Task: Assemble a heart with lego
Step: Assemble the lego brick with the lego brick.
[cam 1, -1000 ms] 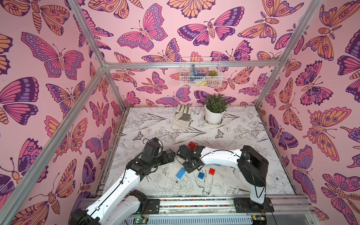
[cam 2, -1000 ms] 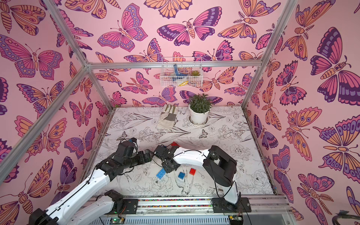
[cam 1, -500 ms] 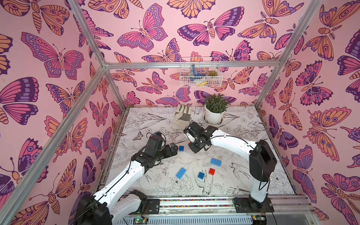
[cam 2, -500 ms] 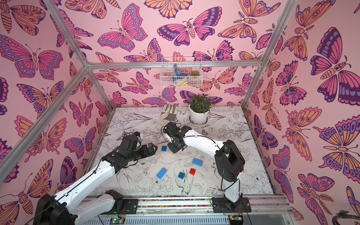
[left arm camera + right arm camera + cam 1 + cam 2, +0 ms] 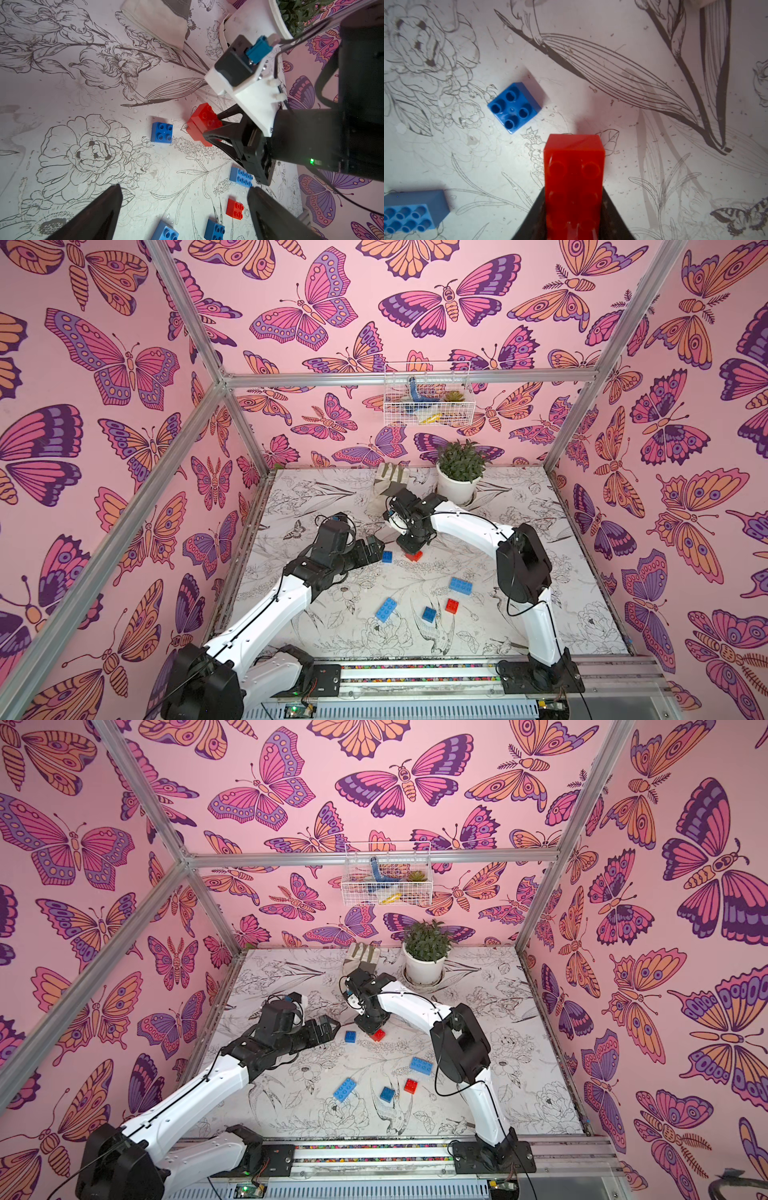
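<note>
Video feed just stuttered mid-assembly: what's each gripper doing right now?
Left gripper: open, holding nothing.
Right gripper: closed on the joined red studded plastic bricks.

Potted plant (image 5: 459,472) beside a glove (image 5: 390,482), wire basket (image 5: 426,419) above.
</note>
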`<action>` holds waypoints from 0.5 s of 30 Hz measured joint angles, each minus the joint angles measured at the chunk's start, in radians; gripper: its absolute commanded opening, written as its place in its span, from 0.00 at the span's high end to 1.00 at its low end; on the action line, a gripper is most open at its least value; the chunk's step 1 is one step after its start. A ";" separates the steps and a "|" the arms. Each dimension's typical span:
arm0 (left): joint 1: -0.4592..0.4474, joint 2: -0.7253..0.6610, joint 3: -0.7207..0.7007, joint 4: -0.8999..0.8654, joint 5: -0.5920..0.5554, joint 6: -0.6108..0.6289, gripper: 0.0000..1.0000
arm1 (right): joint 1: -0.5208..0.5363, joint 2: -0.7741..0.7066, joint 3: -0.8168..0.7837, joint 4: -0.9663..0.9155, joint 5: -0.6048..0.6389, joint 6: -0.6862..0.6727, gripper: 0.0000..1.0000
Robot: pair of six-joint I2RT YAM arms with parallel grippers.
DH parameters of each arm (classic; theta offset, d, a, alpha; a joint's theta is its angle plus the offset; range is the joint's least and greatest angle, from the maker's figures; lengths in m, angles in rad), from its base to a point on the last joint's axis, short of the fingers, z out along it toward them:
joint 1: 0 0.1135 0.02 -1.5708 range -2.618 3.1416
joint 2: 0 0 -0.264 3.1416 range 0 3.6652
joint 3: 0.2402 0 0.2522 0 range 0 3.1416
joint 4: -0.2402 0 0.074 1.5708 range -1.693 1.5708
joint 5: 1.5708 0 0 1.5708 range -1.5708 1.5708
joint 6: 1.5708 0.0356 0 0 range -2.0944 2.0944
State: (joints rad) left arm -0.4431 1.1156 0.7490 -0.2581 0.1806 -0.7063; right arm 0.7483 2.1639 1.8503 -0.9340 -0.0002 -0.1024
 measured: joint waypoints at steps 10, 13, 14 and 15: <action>0.001 -0.023 0.011 -0.003 0.014 -0.062 0.00 | -0.010 0.036 0.057 -0.040 -0.005 -0.048 0.96; 0.001 -0.044 0.017 -0.004 0.013 -0.089 0.00 | -0.010 0.061 0.066 -0.055 -0.005 -0.059 0.96; 0.001 -0.051 0.020 -0.004 0.013 -0.099 0.00 | -0.010 0.069 0.070 -0.057 -0.005 -0.060 0.96; 0.001 -0.057 0.023 -0.005 0.013 -0.108 0.00 | -0.010 0.074 0.073 -0.059 -0.005 -0.063 0.96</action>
State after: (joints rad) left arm -0.4423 1.0588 0.7715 -0.2626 0.1940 -0.8139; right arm 0.7380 2.2375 1.9232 -0.9932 -0.0051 -0.1650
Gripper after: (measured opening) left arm 0.997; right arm 0.353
